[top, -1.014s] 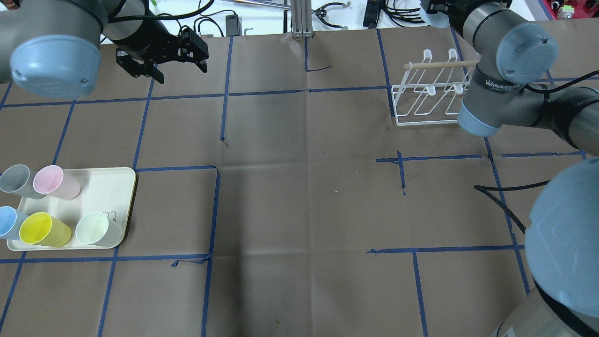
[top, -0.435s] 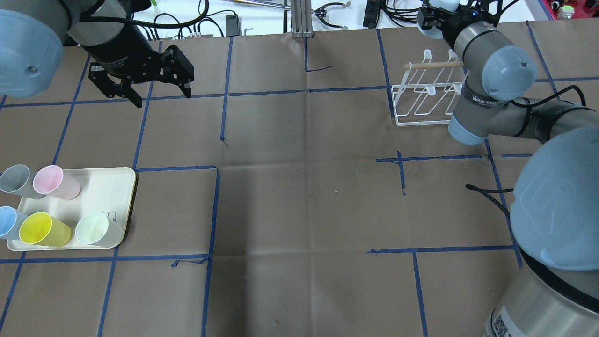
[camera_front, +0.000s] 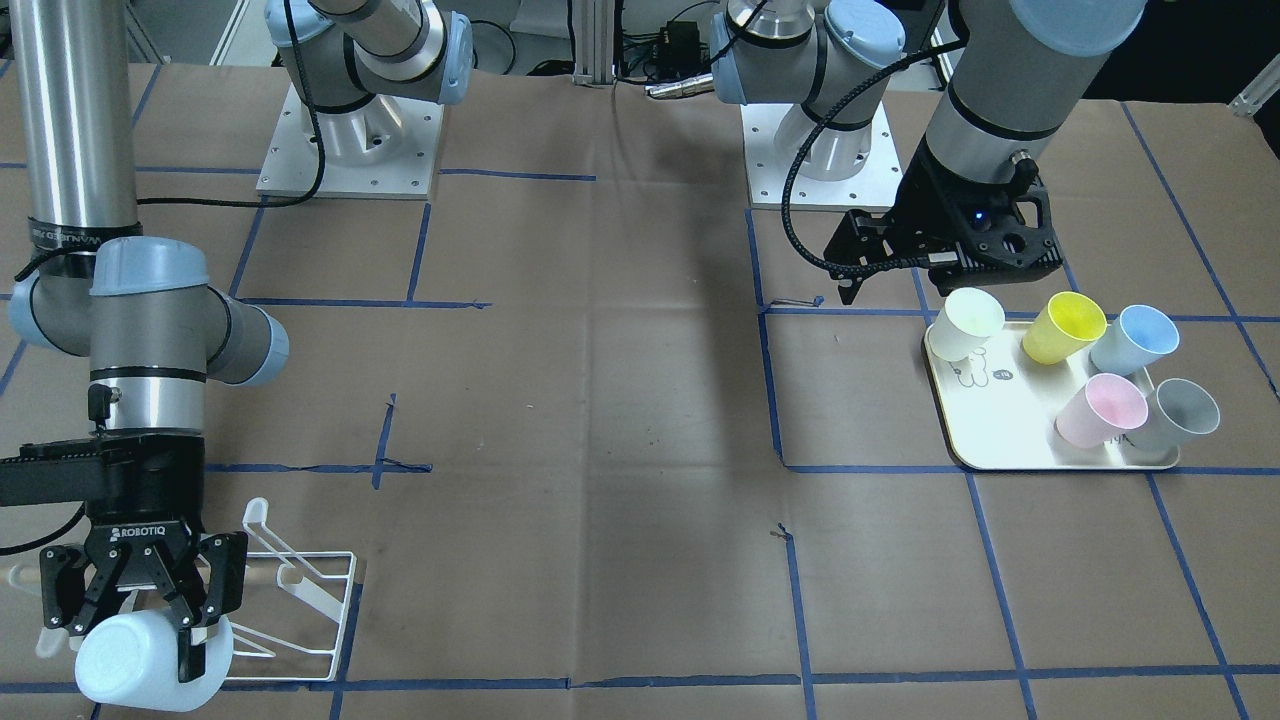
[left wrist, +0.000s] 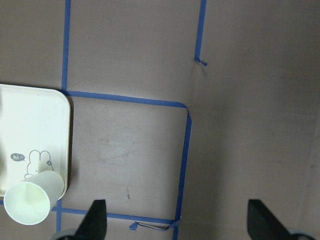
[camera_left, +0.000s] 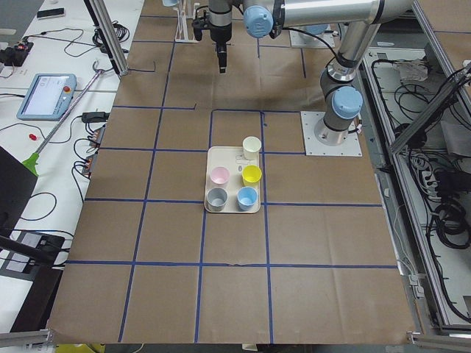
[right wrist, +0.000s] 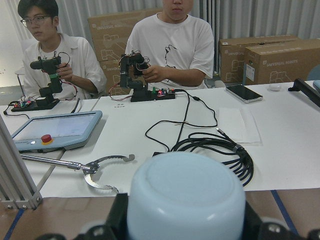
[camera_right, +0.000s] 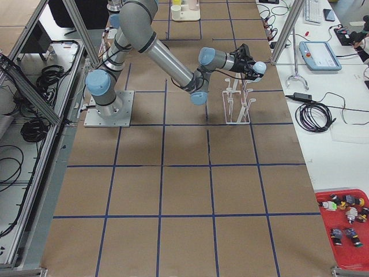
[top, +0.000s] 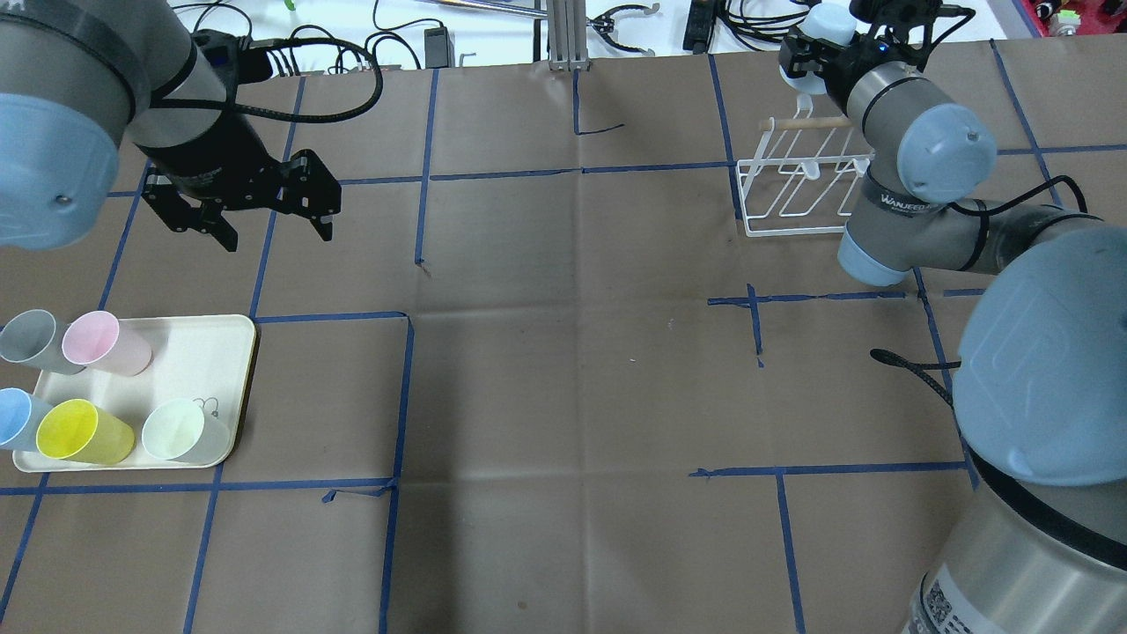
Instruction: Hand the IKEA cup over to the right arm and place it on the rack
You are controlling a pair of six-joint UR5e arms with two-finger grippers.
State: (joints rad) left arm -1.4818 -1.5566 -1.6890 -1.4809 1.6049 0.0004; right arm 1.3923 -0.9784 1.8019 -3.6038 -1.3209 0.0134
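Cup: pale blue, clamped in right gripper, just beyond rack dowel, not yet hung.
Left gripper: jaws spread, empty; moved nearer tray within last second.
Handover evidently done; hanging remains.

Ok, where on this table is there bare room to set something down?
The middle of the brown paper table, between the cream rectangular tray and the white wire rack, is bare. Crowded: the tray's five pastel cups, and the rack, where the right gripper holds a pale blue cup.
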